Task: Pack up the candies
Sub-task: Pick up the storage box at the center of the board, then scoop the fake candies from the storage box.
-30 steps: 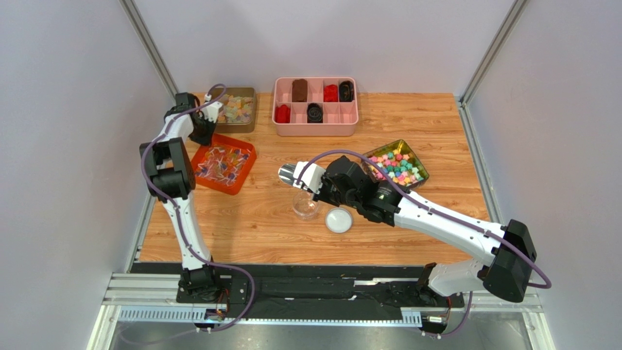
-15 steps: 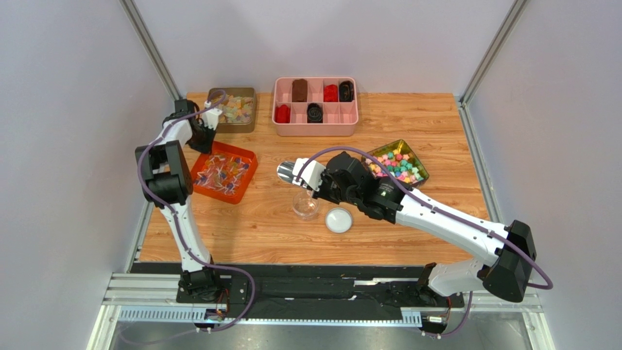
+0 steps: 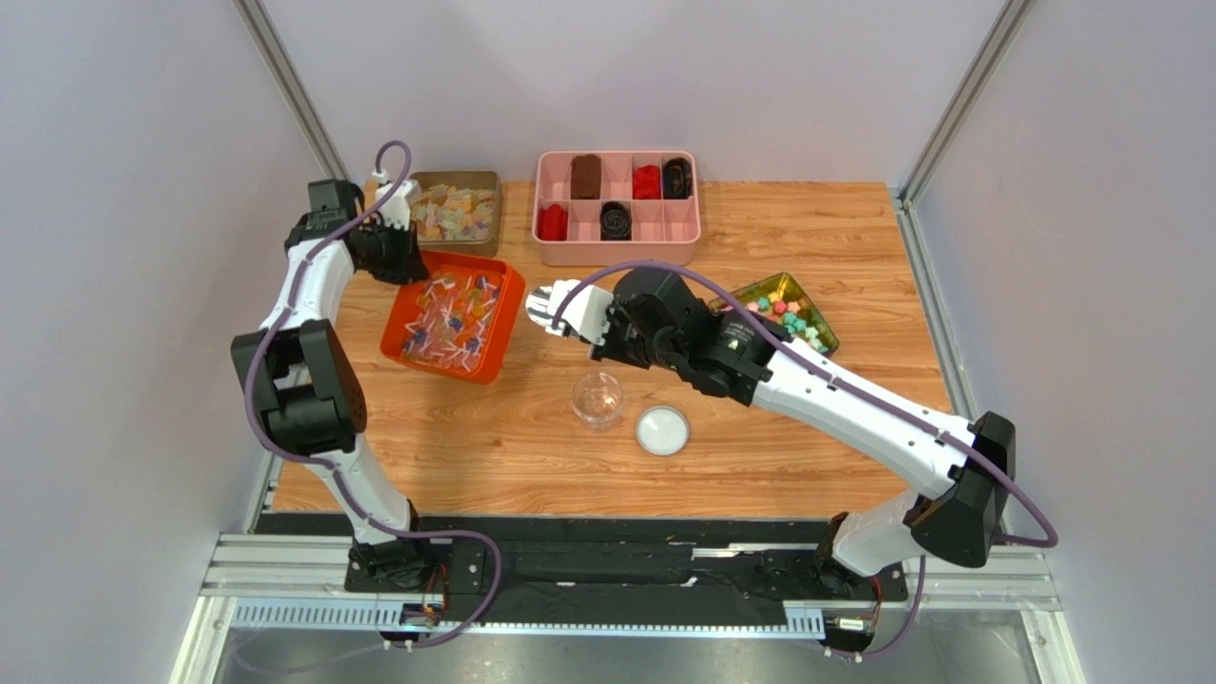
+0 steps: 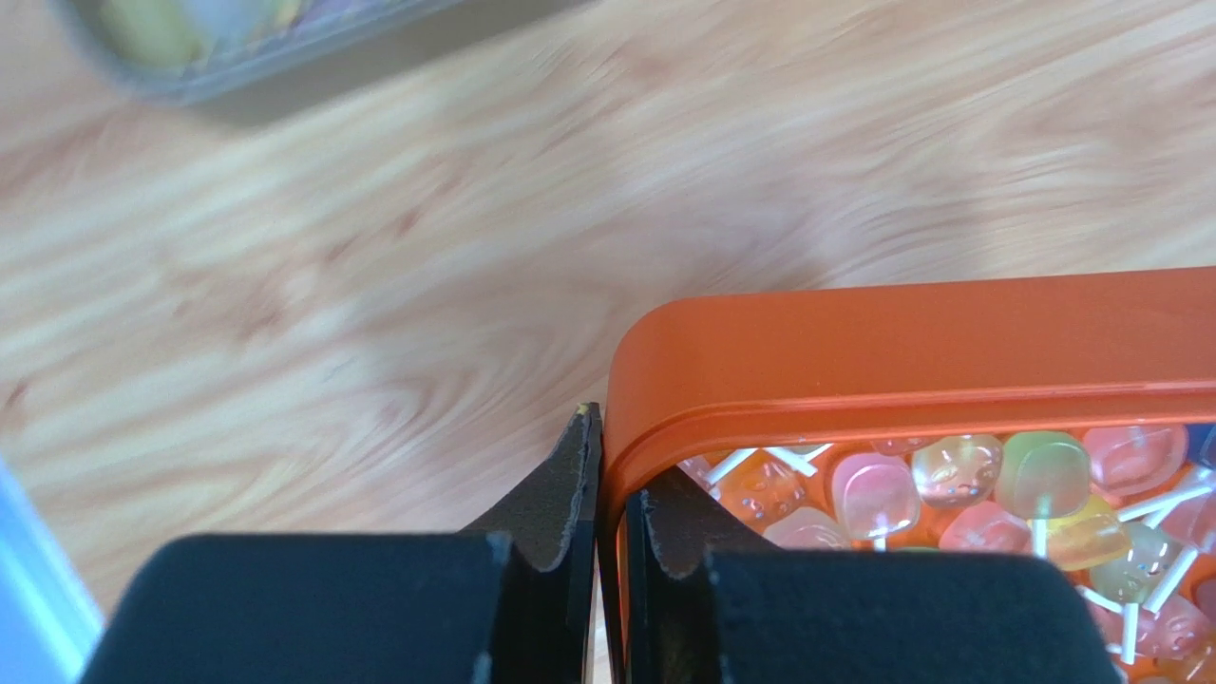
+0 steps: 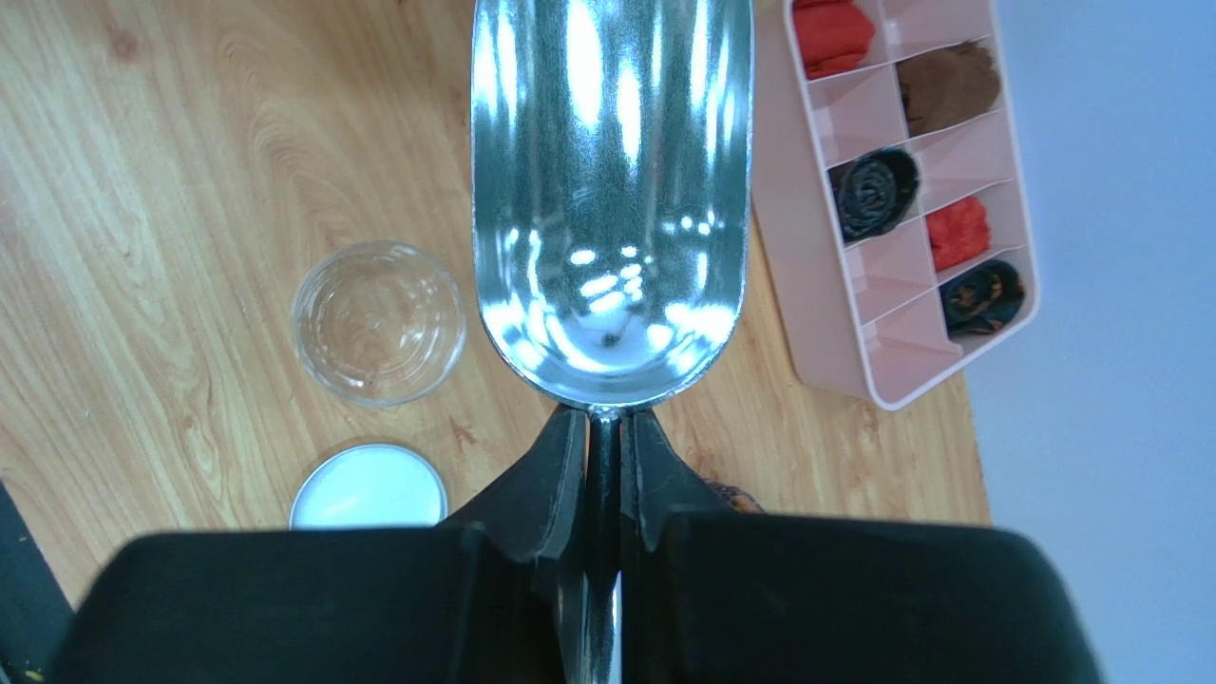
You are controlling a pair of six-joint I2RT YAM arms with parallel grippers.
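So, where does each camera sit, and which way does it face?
Top external: above, behind the bases, facing down on the table; left arm and right arm show.
Left wrist: on that wrist, facing down at the rim of the orange tray; the left tool clamps it.
Right wrist: on that wrist, facing along the metal scoop; the right tool holds it.
Shared: top and right wrist both show the clear jar.
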